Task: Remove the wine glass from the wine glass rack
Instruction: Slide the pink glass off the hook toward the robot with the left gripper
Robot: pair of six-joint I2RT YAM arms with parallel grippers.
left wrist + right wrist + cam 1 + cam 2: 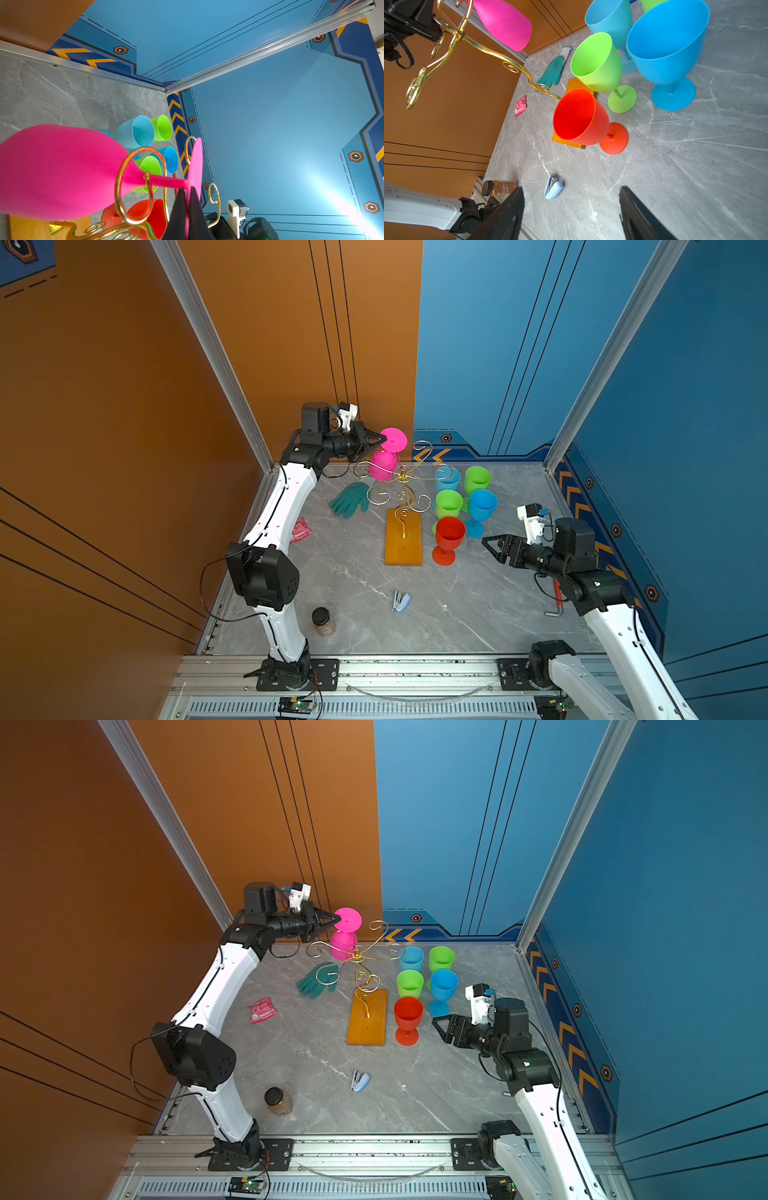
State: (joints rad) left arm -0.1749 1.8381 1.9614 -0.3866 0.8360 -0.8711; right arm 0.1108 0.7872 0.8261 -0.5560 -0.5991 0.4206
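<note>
A pink wine glass (382,466) (343,944) (506,22) hangs bowl-down at the back left of the wine glass rack (403,537) (368,1017), a gold wire stand on an orange wooden base. My left gripper (384,438) (337,918) (188,191) is shut on the rim of the glass's round foot. In the left wrist view the pink stem (166,180) crosses inside a gold curl (117,187); whether it rests on the wire I cannot tell. My right gripper (492,549) (440,1029) (571,207) stands open and empty, right of the red glass.
Right of the rack stand a red glass (449,537), two green glasses (449,504) (477,479) and two blue ones (482,506) (448,479). On the table lie a green glove (351,499), a pink packet (301,529), a stapler (401,600), a spice jar (322,620) and a hex key (557,601).
</note>
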